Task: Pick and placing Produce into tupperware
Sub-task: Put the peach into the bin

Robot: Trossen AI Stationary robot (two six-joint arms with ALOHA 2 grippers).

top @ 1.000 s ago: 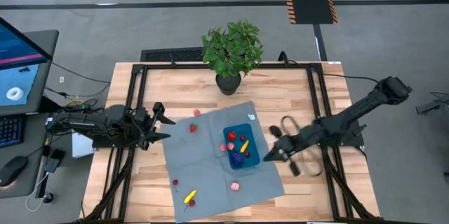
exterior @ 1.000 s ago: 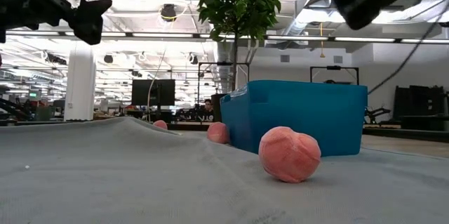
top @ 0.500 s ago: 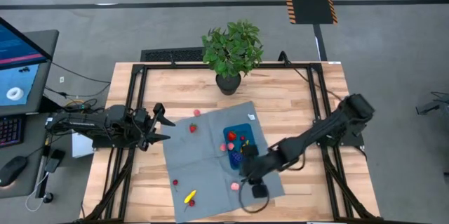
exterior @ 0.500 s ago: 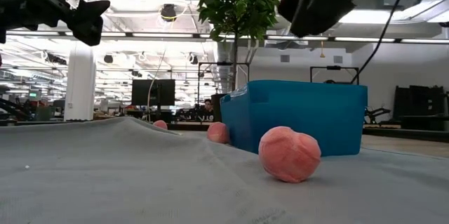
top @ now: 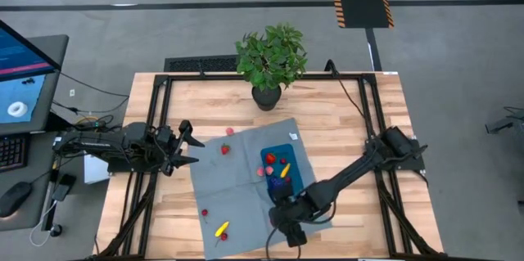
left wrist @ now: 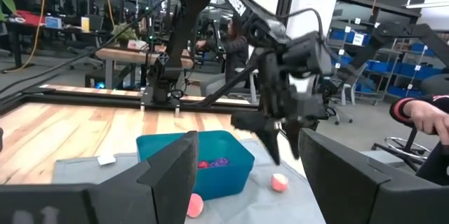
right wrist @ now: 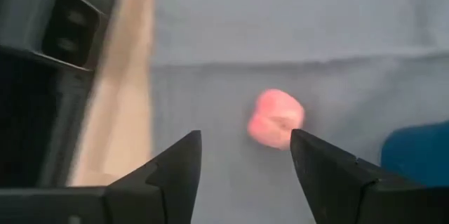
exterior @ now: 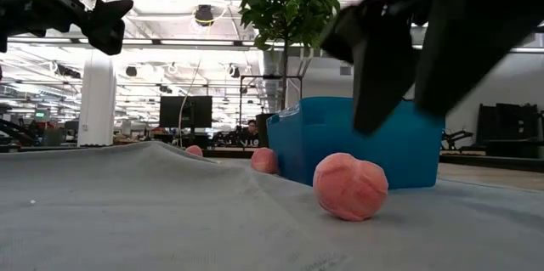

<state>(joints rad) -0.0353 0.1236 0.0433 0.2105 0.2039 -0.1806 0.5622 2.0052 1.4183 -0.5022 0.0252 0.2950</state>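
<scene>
The blue tupperware stands on a grey cloth mat and holds red, yellow and purple produce. A pink fruit lies on the mat near the tupperware, toward the table's near edge. My right gripper hangs open just above this fruit, pointing steeply down, with its fingers clear of it. More produce lies loose on the mat: a red strawberry, a yellow piece and small pink and red ones. My left gripper waits open at the mat's left edge.
A potted plant stands at the table's far edge. A dark box-like device sits at the mat's near edge, close to my right gripper. A monitor is off the table's left side. A person's hand shows beyond the table.
My right gripper has swung from beside the tupperware's right side toward the table's left and near edges. It has tipped from nearly level to steeply down, sunk toward the pink fruit and opened. The produce and tupperware have not moved.
</scene>
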